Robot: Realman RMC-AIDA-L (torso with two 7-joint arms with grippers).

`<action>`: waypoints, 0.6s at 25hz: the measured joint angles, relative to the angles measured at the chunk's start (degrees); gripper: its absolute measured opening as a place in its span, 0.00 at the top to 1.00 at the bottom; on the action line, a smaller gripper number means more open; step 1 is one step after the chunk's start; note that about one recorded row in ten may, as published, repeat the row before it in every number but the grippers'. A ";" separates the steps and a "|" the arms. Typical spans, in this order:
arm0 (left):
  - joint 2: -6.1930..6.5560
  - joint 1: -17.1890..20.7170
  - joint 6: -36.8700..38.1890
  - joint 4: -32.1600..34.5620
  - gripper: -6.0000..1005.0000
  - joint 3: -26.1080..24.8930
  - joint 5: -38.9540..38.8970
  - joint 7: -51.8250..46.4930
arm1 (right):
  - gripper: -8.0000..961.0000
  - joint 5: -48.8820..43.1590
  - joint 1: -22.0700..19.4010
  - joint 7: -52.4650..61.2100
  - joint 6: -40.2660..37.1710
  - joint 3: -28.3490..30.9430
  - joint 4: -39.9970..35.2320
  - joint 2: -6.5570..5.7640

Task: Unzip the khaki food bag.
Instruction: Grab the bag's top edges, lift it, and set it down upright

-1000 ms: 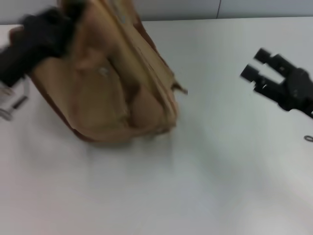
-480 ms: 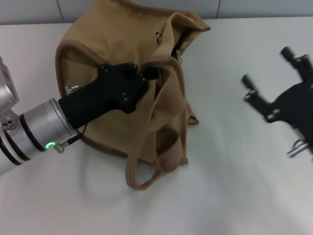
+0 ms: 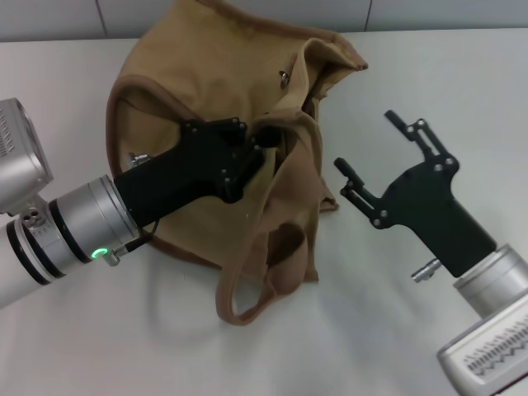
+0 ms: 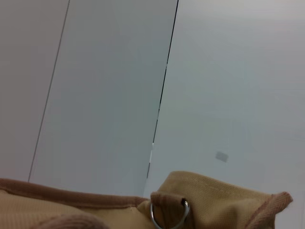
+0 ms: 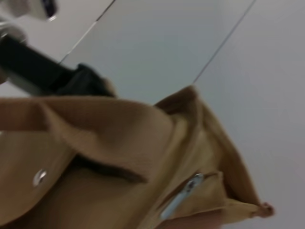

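Observation:
The khaki food bag [image 3: 206,91] lies slumped on the white table, tan with brown trim, one strap handle [image 3: 239,307] looping toward me. My left gripper [image 3: 266,136] reaches in from the lower left and is shut on a fold of the bag near its top opening. To the right of the bag, my right gripper [image 3: 375,153] hovers open, close to the bag's edge and apart from it. The right wrist view shows the bag [image 5: 109,143], a silver zipper pull [image 5: 183,194], a metal snap [image 5: 39,177] and the left gripper [image 5: 76,78] behind. In the left wrist view the bag's rim [image 4: 214,202] carries a metal ring [image 4: 167,215].
The white table [image 3: 462,82] stretches to the right and in front of the bag. A grey panelled wall [image 3: 272,12] runs along the back edge. The silver left forearm [image 3: 49,231] and right forearm [image 3: 487,322] lie low over the table's front corners.
The bag went from tilted upright to slumped flat, with my left gripper staying on it. My right gripper swung in from the far right to just beside the bag.

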 joint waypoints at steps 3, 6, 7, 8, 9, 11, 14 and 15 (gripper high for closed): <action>0.00 0.00 0.05 -0.08 0.91 0.04 0.12 0.05 | 0.18 -0.03 0.64 -2.97 1.27 0.01 1.00 0.00; 0.00 0.04 0.28 -0.15 0.91 0.10 0.24 0.07 | 0.20 -0.06 1.33 -6.94 0.91 0.07 3.12 0.00; 0.00 0.04 0.28 -0.15 0.91 0.10 0.24 0.07 | 0.20 -0.06 1.33 -6.94 0.91 0.07 3.12 0.00; 0.00 0.03 0.33 -0.15 0.91 0.15 0.31 0.08 | 0.20 -0.09 1.59 -7.47 0.88 0.30 3.71 0.00; 0.00 0.02 0.51 -0.18 0.91 0.18 0.44 0.05 | 0.20 -0.62 1.95 -8.18 0.86 1.27 4.69 0.00; 0.00 0.01 0.71 -0.33 0.90 0.20 0.58 -0.01 | 0.20 -2.17 1.97 -8.31 0.87 3.60 5.52 0.00; 0.00 -0.07 0.92 -0.70 0.90 0.21 0.65 0.00 | 0.20 -4.30 1.75 -7.88 1.11 6.87 6.55 0.00; 0.00 -0.07 0.92 -0.70 0.90 0.21 0.65 0.00 | 0.20 -5.27 1.69 -7.52 1.36 8.27 6.97 0.00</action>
